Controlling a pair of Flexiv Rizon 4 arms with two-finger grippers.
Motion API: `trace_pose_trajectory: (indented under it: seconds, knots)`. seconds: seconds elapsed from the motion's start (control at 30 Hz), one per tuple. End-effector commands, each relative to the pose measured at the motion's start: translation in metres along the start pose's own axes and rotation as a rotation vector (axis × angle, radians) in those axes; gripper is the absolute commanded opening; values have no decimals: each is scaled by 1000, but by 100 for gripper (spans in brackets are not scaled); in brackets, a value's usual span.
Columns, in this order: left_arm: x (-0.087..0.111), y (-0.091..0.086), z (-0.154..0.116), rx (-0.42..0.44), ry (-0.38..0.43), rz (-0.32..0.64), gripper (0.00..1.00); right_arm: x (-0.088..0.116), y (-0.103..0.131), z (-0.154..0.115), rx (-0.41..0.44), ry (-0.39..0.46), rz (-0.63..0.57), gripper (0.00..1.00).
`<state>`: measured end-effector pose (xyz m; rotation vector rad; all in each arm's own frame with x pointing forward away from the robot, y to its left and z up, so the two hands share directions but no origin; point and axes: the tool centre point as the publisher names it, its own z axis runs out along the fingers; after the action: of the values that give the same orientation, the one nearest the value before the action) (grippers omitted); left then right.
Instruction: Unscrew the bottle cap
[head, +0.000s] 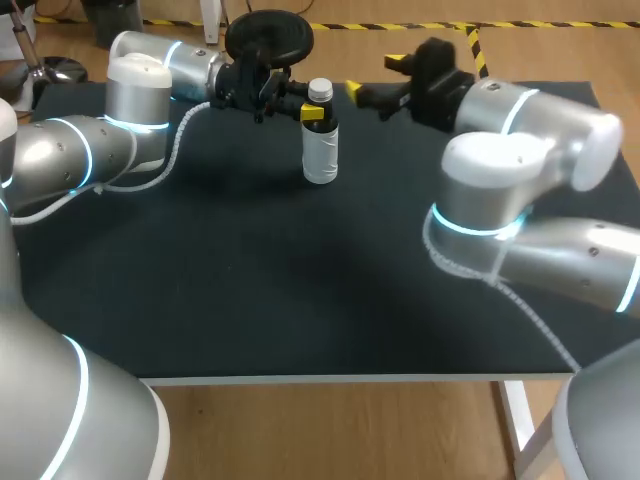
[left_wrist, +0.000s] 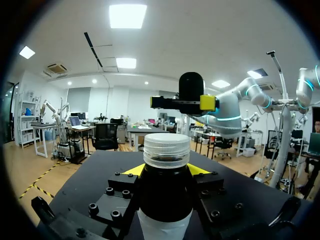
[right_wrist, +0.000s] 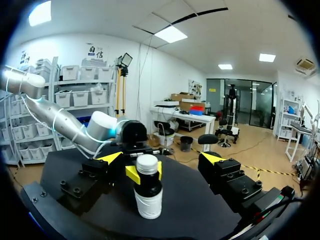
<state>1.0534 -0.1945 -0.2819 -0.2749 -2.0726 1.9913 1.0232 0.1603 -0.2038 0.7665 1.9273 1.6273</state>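
1. bottle (head: 320, 150) upright on counter (head: 250, 280), far middle; white cap (head: 320, 90) on.
2. left pincer (head: 313, 113) pinching the bottle at its dark neck, just under the cap.
3. right pincer (head: 375, 77) spread wide, near the cap, not touching.

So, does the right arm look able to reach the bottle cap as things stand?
Probably yes. The cap stands bare above the left gripper, which clamps the bottle lower down; the right gripper is open, facing it, with nothing between.
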Motion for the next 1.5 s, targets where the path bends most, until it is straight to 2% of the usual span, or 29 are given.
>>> trace_pose_trajectory:
  seconds: [0.03, 0.53, 1.5]
  knots:
    - [-5, 2, -1, 3, 12, -1, 0, 16, -3, 19, -110, -78, -4, 100]
    - [-5, 2, -1, 3, 12, -1, 0, 43, -13, 39, -73, -17, 28, 100]
    - [-5, 2, -1, 3, 12, -1, 0, 52, -26, 71, -45, 45, 63, 100]
